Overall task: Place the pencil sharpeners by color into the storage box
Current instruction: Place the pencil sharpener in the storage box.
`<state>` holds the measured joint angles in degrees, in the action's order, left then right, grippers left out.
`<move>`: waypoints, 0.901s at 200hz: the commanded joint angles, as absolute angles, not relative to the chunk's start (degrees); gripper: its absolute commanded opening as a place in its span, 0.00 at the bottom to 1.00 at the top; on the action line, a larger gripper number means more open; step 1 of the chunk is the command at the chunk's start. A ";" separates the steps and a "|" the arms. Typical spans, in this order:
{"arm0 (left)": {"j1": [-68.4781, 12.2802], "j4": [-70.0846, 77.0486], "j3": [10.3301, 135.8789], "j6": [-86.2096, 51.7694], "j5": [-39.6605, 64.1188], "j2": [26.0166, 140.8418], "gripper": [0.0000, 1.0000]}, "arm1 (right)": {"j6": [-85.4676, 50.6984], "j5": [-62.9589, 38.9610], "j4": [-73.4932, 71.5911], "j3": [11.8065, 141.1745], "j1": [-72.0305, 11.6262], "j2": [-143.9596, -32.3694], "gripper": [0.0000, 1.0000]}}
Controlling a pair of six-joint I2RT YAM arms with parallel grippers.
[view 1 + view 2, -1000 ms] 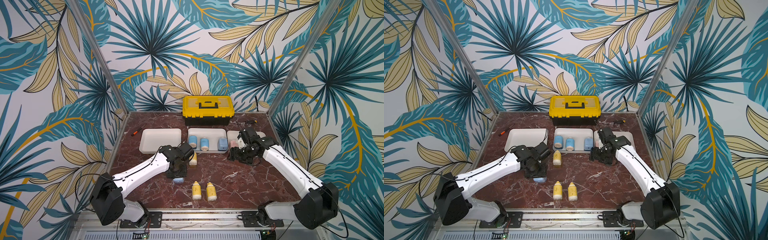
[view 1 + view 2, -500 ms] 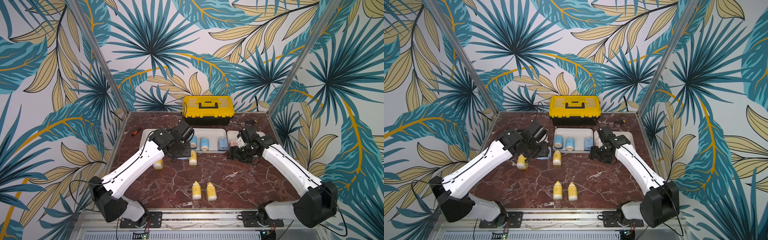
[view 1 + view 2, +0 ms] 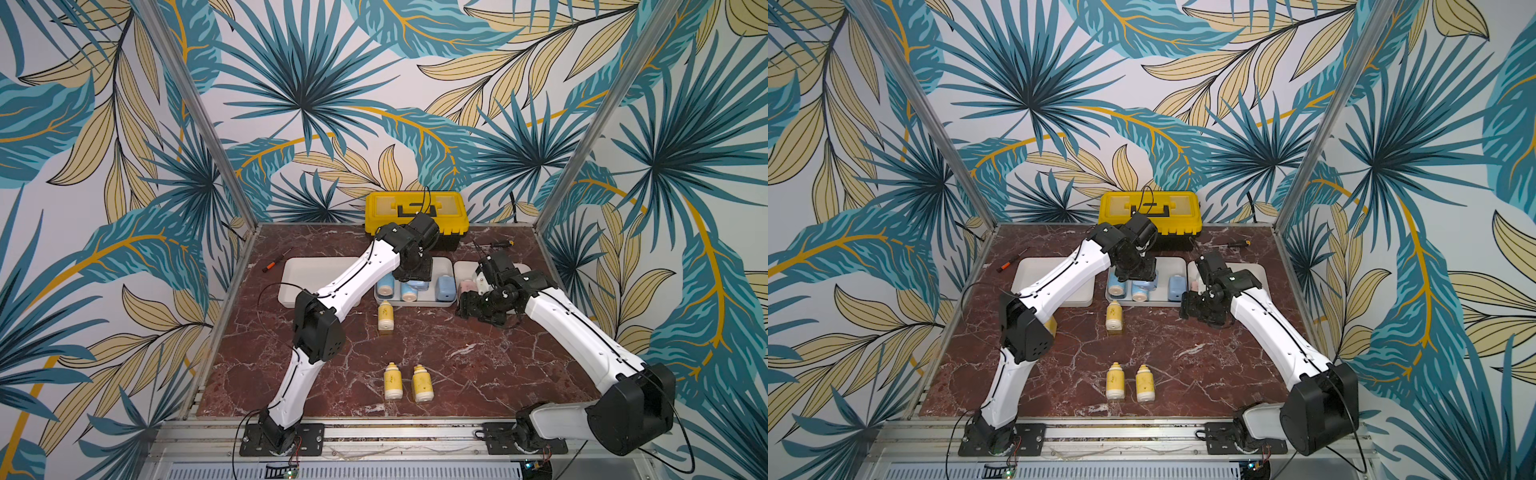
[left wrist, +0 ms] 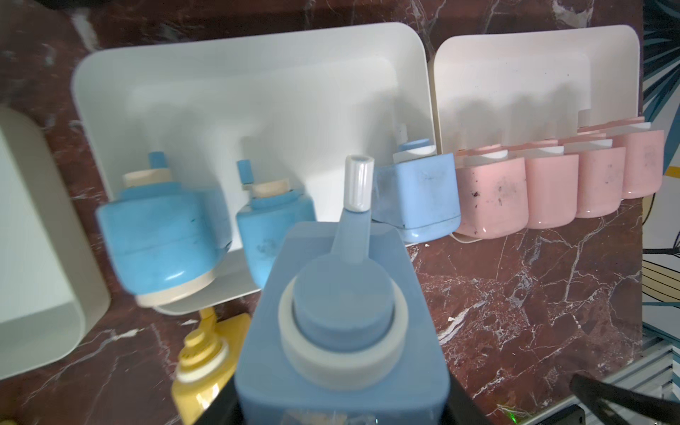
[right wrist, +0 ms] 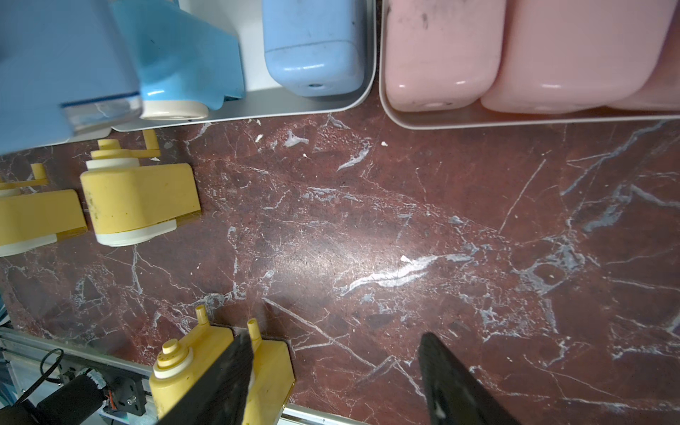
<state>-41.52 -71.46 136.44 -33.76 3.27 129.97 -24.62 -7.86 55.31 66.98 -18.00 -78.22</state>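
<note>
The left tray [image 3: 305, 274] stands bare. I judge it is kept for the yellow sharpeners [image 3: 385, 316], none of which is in it. Three lie on the table [image 3: 478, 357] near of the trays, and a fourth shows beside my left elbow in a top view [image 3: 1051, 326].

My left gripper [image 3: 415, 277] is clamped on a blue sharpener [image 4: 342, 320] and holds it over the middle tray [image 3: 441, 266]. Three other blue sharpeners [image 4: 162, 235] lie there, with a gap between the second and the third. I hold mine above that gap because it looks like the only room left in the blue row. It is not yet let go.

The right tray [image 3: 463, 270] holds four pink sharpeners [image 4: 491, 191] packed side by side, so that colour looks done.

My right gripper [image 5: 335, 340] hangs with its jaws apart and nothing between them. It is over bare table just near of the right tray, probably to stay clear of my left arm.
</note>
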 commanded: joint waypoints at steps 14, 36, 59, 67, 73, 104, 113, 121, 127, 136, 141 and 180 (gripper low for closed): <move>-41.23 -71.30 144.97 -32.60 5.49 134.68 0.31 | -24.39 -7.12 55.24 63.61 -17.53 -77.08 0.73; -41.29 -71.23 145.11 -32.52 3.62 136.24 0.32 | -24.52 -7.40 54.68 62.46 -17.40 -76.76 0.73; -41.31 -71.24 146.10 -33.29 4.26 139.12 0.32 | -24.78 -7.89 53.75 61.66 -17.16 -77.12 0.73; -41.36 -71.25 146.68 -33.77 4.75 139.99 0.32 | -24.87 -8.06 53.55 61.53 -17.23 -77.30 0.73; -41.31 -71.23 146.99 -34.09 4.96 140.51 0.32 | -24.87 -8.17 53.48 61.44 -17.23 -77.44 0.73; -41.44 -71.27 147.46 -35.07 4.41 142.07 0.32 | -24.83 -8.52 53.00 61.26 -17.14 -77.70 0.73; -41.43 -71.32 147.31 -35.22 4.30 142.18 0.32 | -24.79 -8.59 52.96 61.27 -17.14 -77.91 0.73; -41.40 -71.32 147.22 -35.54 4.22 142.27 0.32 | -24.79 -8.57 52.83 61.18 -17.14 -78.00 0.73; -41.41 -71.28 147.13 -35.78 4.21 142.24 0.32 | -24.76 -8.72 52.75 61.13 -17.14 -78.04 0.73; -41.51 -71.23 147.17 -36.12 4.22 142.46 0.32 | -24.86 -8.87 52.50 61.01 -17.13 -78.13 0.73; -41.54 -71.21 147.13 -36.32 4.21 142.55 0.32 | -24.87 -8.96 52.38 60.92 -17.12 -78.15 0.73; -42.35 -71.28 147.18 -36.97 4.28 143.44 0.32 | -24.92 -9.56 51.50 60.12 -17.05 -78.43 0.73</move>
<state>-41.87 -71.55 145.77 -36.05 4.32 143.09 -24.67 -8.69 52.14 61.82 -17.28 -77.80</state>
